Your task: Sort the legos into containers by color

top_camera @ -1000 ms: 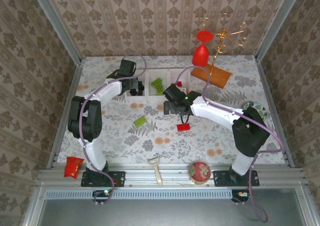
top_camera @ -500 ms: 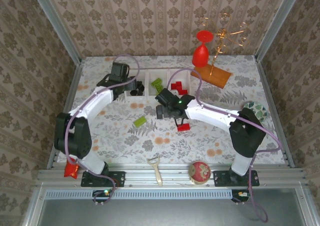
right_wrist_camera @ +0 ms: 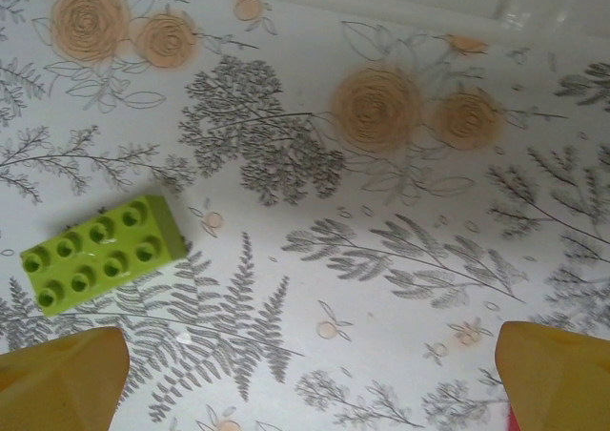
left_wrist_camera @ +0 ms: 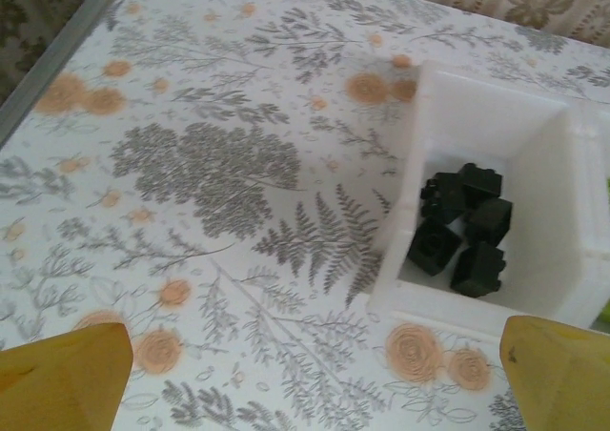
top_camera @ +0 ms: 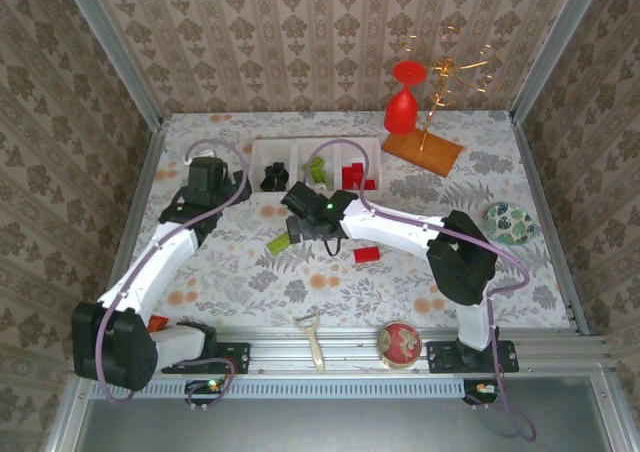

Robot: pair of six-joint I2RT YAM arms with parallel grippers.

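Just ahead-left of my right pincer (right_wrist_camera: 310,379) (its tips spread wide, holding nothing) lies a lime-green rectangular plastic brick (right_wrist_camera: 100,253).

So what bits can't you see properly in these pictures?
Top view: small red packet, mostly hidden under the left arm.
Top view: lime green plastic bricks in the middle white bin, too small to count.
Left wrist view: joined white plastic bins, cut off by the right edge past the black bricks' compartment.

Holds the left gripper (left_wrist_camera: 310,359) out over the left side, spread wide, empty; holds the right gripper (right_wrist_camera: 310,359) low, reaching leftward across the middle, equally wide, empty.
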